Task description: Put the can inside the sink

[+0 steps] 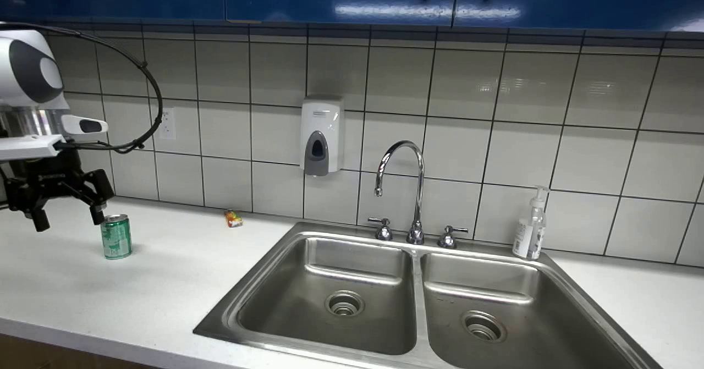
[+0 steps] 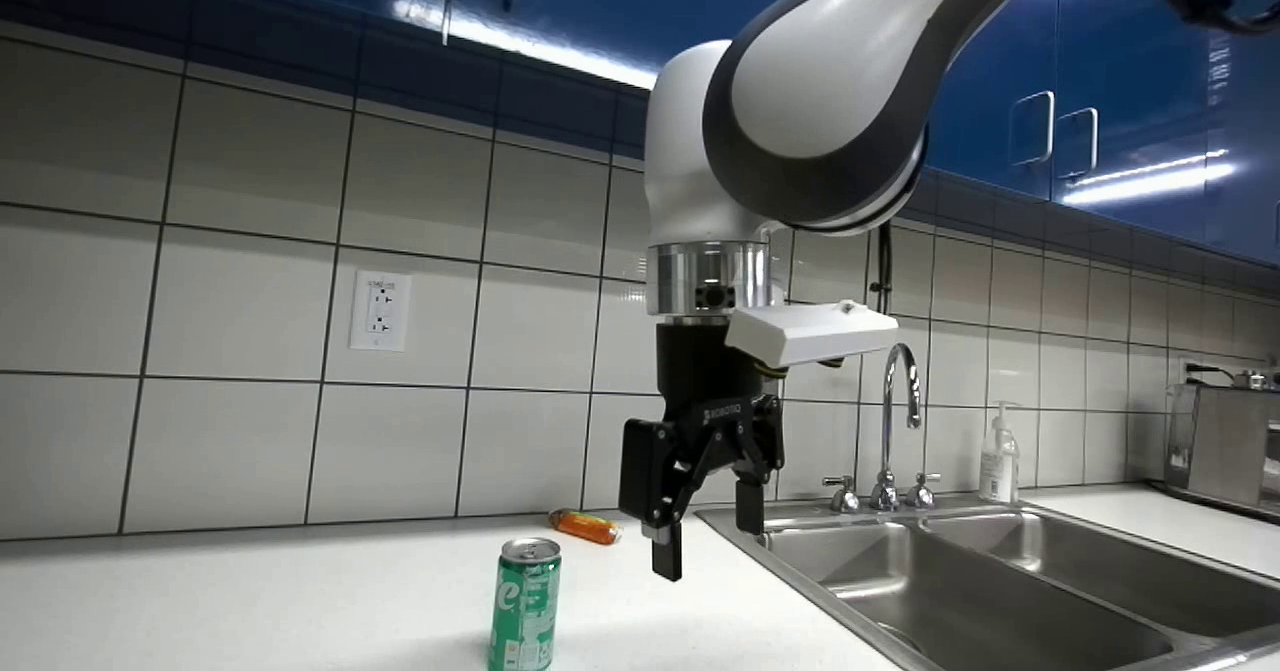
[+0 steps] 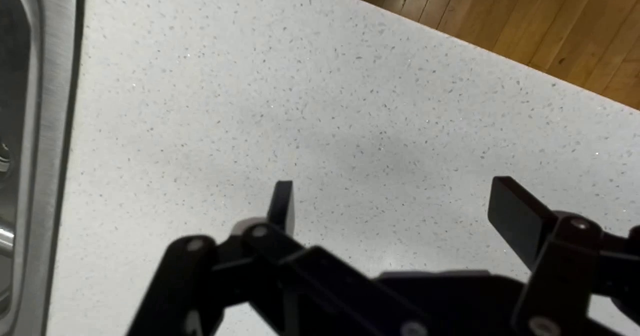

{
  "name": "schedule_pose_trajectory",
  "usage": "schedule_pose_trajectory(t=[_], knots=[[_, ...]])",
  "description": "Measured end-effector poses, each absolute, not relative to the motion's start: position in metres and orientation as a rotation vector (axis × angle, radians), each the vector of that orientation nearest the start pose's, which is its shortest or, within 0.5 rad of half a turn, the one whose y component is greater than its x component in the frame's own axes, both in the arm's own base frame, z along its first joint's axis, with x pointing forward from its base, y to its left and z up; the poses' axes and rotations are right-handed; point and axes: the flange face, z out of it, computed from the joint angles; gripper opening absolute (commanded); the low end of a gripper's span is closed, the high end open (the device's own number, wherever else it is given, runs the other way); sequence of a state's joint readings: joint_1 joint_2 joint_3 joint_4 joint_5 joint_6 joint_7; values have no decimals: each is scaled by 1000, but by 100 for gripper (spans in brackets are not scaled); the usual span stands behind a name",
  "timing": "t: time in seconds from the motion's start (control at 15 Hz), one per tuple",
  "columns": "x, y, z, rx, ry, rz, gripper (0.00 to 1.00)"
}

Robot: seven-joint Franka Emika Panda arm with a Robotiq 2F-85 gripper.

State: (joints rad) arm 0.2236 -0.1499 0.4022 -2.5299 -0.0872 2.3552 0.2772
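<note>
In an exterior view, got the green can [image 1: 116, 240] standing upright on the white counter [image 1: 181, 259], just below and to the right of the gripper [image 1: 70, 220] in frame, looking almost in contact. In an exterior view, pretty clearly sitting apart from it though, off to the left with a gap before the wide-spread fingers [image 2: 667, 556]. In the wrist view, just looking past those parted fingers at speckled counter, with the sink [image 3: 52, 100] along the left and wood floor [image 3: 550, 25] top right.
</note>
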Motion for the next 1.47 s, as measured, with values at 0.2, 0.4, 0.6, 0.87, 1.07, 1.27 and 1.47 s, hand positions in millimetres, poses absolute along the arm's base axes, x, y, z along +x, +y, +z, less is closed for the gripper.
schedule_pose_trajectory(t=[0.2,0.4,0.6,0.87,1.07,1.27,1.47], knots=[[374,269,310,-3180,-704,-9,100],[386,281,299,-3164,-735,5,100],[400,290,292,-3164,-742,5,100],[420,299,286,-3170,-741,-11,100],[432,305,280,-3170,-737,-13,100],[443,311,273,-3169,-729,-6,100],[454,317,265,-3170,-717,-2,100]])
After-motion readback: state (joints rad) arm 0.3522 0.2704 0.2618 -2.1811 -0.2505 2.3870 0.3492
